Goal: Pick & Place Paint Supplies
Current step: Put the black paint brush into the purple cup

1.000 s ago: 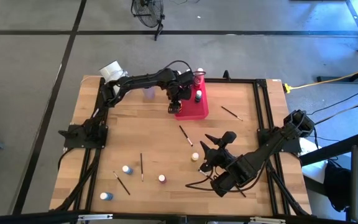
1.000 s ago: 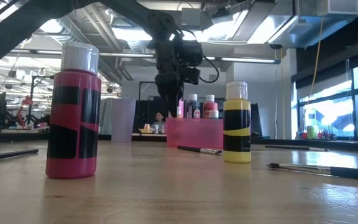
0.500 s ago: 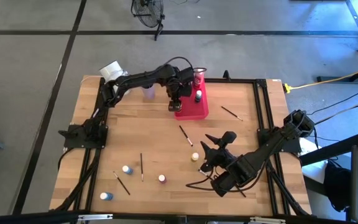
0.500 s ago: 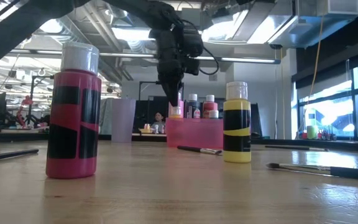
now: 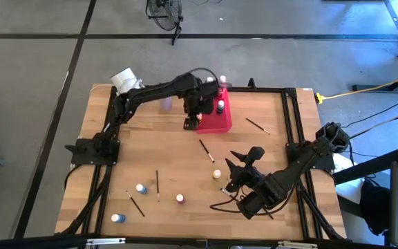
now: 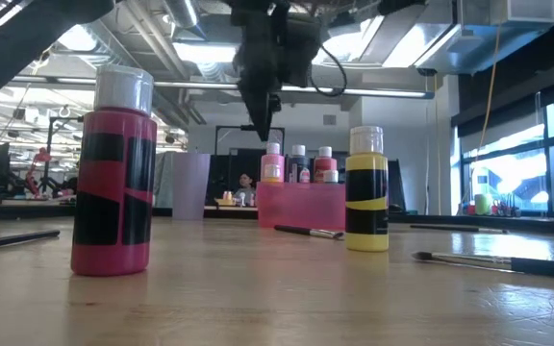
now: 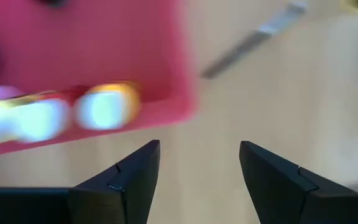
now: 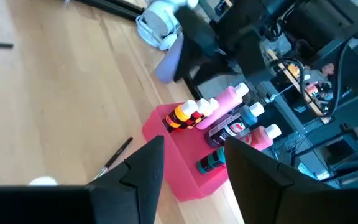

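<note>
Left gripper (image 5: 191, 123) hangs empty over the near edge of the pink tray (image 5: 223, 122); the right arm waits at the table's near right.

The left gripper's fingers (image 7: 126, 180) stand apart with nothing between them, above bare wood just beside the tray. Several bottles stand in the tray, an orange one (image 8: 180, 116) at the corner nearest that gripper. The right gripper (image 5: 232, 168) hovers high with its fingers spread, apparently holding nothing, just beside a yellow bottle (image 5: 217, 174). A red bottle (image 5: 179, 198) and two blue bottles (image 5: 141, 188) stand on the near part of the table (image 5: 178, 159), with thin brushes (image 5: 206, 150) scattered between them.
</note>
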Controlling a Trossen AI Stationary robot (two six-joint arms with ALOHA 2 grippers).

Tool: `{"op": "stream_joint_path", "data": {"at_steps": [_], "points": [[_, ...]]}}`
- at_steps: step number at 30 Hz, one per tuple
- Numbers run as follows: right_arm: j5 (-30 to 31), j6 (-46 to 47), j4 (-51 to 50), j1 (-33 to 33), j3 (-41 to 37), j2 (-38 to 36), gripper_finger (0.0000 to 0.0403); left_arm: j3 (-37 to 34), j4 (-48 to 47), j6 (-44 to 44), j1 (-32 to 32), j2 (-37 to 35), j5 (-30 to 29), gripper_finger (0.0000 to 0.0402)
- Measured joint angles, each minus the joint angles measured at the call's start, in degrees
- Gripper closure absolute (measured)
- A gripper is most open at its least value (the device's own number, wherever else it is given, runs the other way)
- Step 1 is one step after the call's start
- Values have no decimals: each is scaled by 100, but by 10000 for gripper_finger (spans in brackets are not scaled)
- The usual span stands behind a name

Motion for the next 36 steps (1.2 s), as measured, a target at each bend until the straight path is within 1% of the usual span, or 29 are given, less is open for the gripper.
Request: {"op": "stream_joint_path", "data": {"at_steps": [5,8,12,14,17,19,21,24,25,28,31,36], "points": [[-12,-6,-289,239,158,-2,231,35,-550,227,-478,-1,471,183],[-13,-4,-478,391,385,-11,231,35,-580,340,-760,-1,797,185],[-10,159,-894,654,735,-13,231,35,-581,417,-1168,-1,873,185],[-13,396,-1214,790,910,-11,231,35,-539,238,-1344,-1,844,185],[-9,955,-1886,988,1175,-11,231,35,-195,-295,-1607,-1,707,185],[-13,1375,-2295,1094,1328,-11,231,35,154,-626,-1794,-1,482,186],[8,1417,-2245,1153,1401,-60,231,35,499,-831,-1979,0,37,186],[4,1467,-2225,1208,1487,-191,231,35,996,-862,-2185,-1,-626,186],[7,1544,-2247,1206,1495,-237,231,35,1110,-837,-2237,-1,-762,186],[-17,1710,-2226,1199,1495,-317,231,-131,1437,-588,-2366,-7,-920,186],[-11,1802,-2226,1176,1495,-361,231,-329,1426,-179,-2456,4,-1022,186],[-11,1816,-2203,1052,1495,-356,231,-1000,1868,641,-2433,10,-1260,186]]}}
